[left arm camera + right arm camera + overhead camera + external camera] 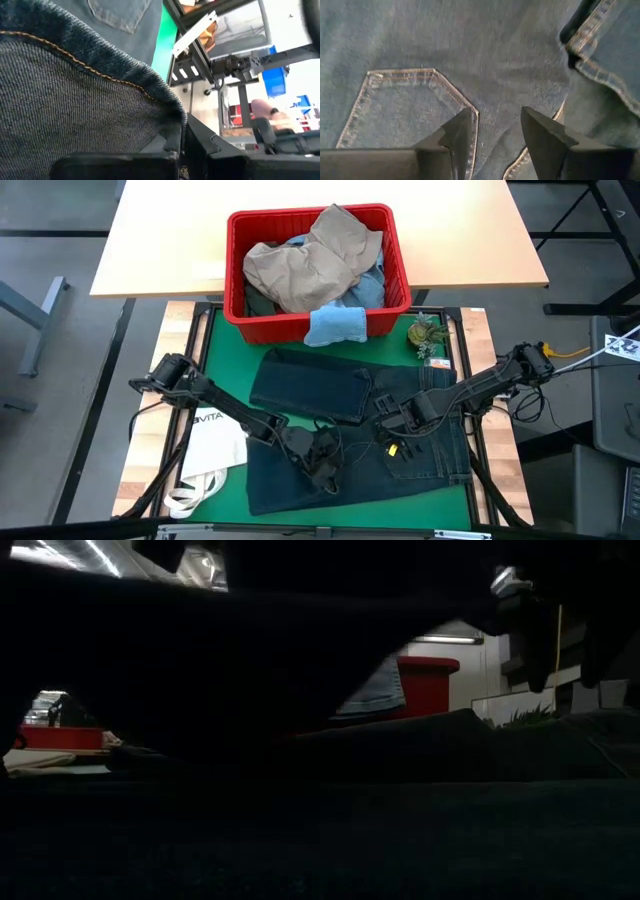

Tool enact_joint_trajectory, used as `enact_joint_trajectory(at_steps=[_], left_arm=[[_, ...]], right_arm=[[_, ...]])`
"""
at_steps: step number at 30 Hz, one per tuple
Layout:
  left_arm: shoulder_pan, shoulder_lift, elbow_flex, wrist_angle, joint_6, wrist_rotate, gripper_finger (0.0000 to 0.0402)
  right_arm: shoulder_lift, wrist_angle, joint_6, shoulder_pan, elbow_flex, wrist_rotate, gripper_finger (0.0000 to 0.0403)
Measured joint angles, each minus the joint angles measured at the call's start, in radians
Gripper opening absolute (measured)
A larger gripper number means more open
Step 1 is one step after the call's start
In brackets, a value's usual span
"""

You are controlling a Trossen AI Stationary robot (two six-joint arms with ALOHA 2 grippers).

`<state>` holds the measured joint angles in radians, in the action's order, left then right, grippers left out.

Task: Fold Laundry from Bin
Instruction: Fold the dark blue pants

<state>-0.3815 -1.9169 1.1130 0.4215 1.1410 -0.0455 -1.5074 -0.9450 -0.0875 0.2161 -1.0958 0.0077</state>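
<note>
Left claw (322, 463) is lowered onto the dark navy jeans (300, 390), pinching a denim edge. Right claw (495, 132) is held spread just above them. Beyond both, the bin (240, 305) is filled with laundry (300, 265).

A green-topped table (215, 355) is carrying the work, framed by a dark rim and wooden side strips. The dark navy jeans (300, 390) are lying spread across its middle, one part folded over, and are serving here as the landmark. Beyond the jeans, the red bin (237, 305) is sitting at the table's far edge, partly on a second, pale wooden table (170, 240); a small light blue cloth (335, 325) is hanging over its near rim towards the jeans. Left of the jeans, a white tote bag (210, 445) is lying flat, just touching them. Near the jeans' far right corner, a small plant-like green thing (427, 333) is resting beside a small card (437, 362).
</note>
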Motion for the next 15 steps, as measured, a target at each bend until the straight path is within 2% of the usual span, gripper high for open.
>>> enact_joint_trajectory(at_steps=[7, 11, 15], left_arm=[[-0.004, -0.035, 0.0, 0.018, -0.016, 0.036, 0.0014], [-0.017, -0.036, 0.0, 0.018, -0.116, 0.106, 0.0016], [-0.018, -0.036, 0.0, 0.018, -0.169, 0.118, 0.0032]], right_arm=[[0.0, 0.001, -0.026, 0.0, -0.034, 0.0, 0.017], [0.0, 0.0, -0.026, 0.0, -0.037, 0.0, 0.017], [0.0, 0.0, -0.026, 0.001, -0.037, 0.0, 0.017]])
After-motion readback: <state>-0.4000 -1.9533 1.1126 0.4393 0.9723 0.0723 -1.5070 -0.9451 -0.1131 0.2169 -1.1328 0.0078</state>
